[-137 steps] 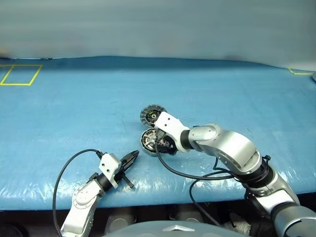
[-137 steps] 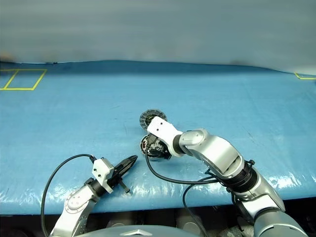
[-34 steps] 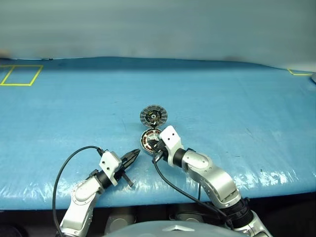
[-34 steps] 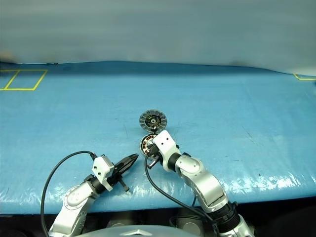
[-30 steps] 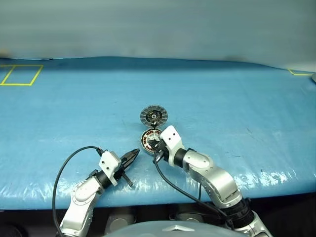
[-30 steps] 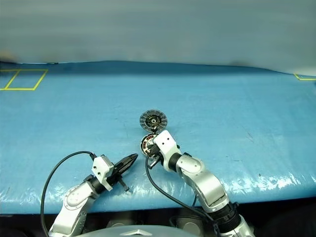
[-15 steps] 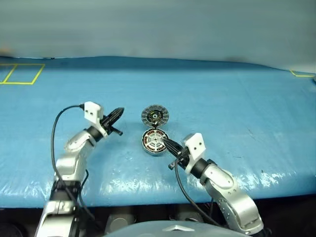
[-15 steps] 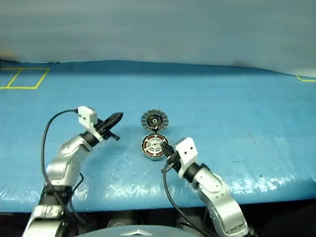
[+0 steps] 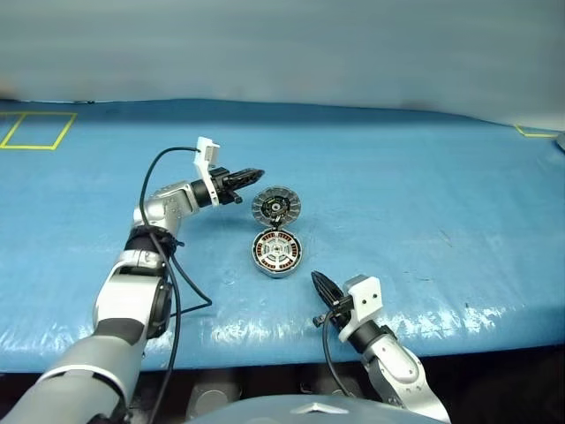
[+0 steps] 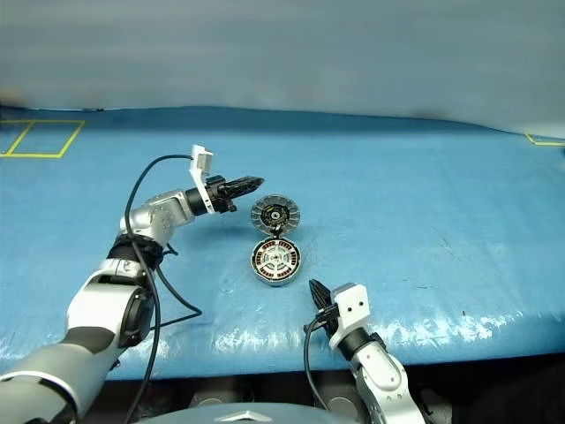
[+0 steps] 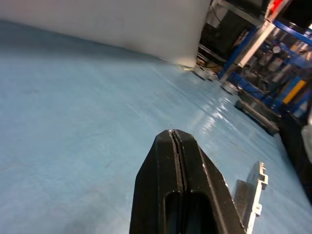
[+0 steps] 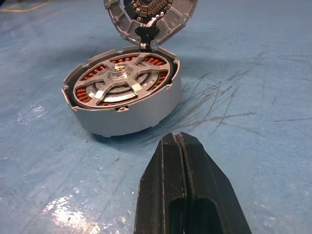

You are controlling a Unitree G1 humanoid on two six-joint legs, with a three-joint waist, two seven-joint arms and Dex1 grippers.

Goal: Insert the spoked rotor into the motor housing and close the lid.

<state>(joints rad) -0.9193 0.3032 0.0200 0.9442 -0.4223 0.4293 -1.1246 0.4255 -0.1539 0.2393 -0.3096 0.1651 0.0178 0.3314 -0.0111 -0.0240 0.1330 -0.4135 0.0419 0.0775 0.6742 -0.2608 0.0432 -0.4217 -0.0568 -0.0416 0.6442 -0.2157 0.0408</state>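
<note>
— Tool status?
— I read my right tool [image 9: 316,281] pressed together, empty, nearest me; left tool [image 9: 256,174] likewise, beside the lid [image 9: 275,207].
— Parts?
— Spoked rotor [image 12: 120,82] seated in round grey motor housing [image 9: 277,252], mid-tabletop [image 9: 424,177].

The lid [image 9: 275,207] stands open on its hinge at the back of the motor housing [image 9: 277,252].
</note>
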